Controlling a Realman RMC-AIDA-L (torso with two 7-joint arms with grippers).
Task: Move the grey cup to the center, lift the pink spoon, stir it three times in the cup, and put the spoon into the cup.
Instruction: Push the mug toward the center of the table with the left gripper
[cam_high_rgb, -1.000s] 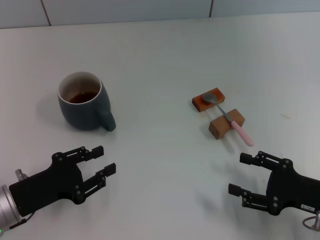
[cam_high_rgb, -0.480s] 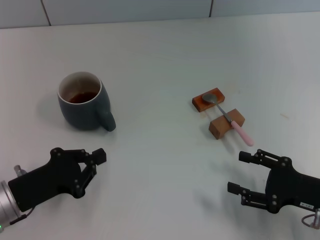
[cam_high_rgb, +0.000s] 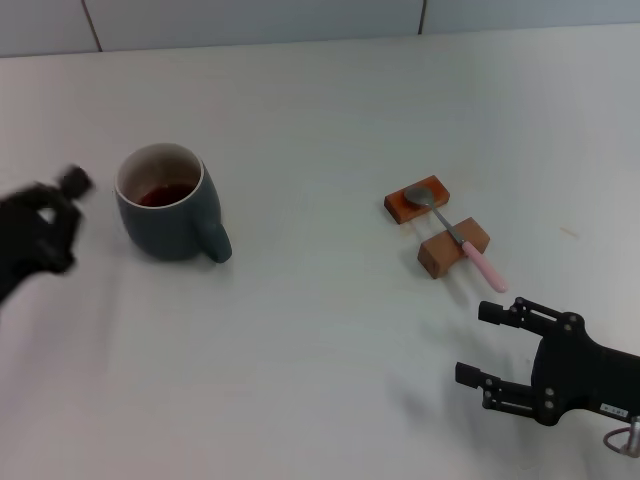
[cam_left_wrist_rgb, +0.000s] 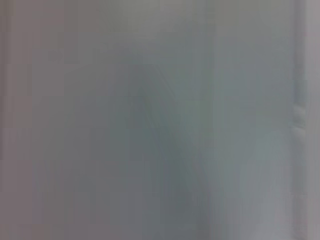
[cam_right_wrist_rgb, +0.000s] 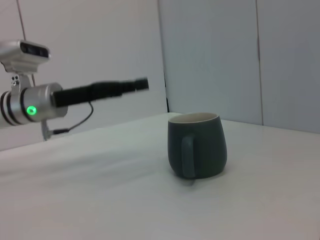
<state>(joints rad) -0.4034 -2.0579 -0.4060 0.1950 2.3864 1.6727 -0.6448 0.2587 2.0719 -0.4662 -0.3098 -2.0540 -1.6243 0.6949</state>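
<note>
The grey cup (cam_high_rgb: 170, 205) stands on the white table at the left, handle toward me, with dark liquid inside; the right wrist view shows the cup (cam_right_wrist_rgb: 197, 145) too. To the right lies the pink spoon (cam_high_rgb: 458, 235), its metal bowl on one brown block (cam_high_rgb: 416, 204) and its neck across a second block (cam_high_rgb: 452, 250). My left gripper (cam_high_rgb: 55, 205) is a dark smear in motion just left of the cup, apart from it. In the right wrist view the left gripper (cam_right_wrist_rgb: 122, 86) hangs above the table. Low on the right, my right gripper (cam_high_rgb: 474, 343) rests open and empty, short of the spoon's handle.
A tiled wall (cam_high_rgb: 300, 20) closes off the table's far edge. The left wrist view is a featureless grey smear.
My left gripper has turned and swept from the near left of the table up and away to beside the cup. The right arm, cup and spoon have not moved.
</note>
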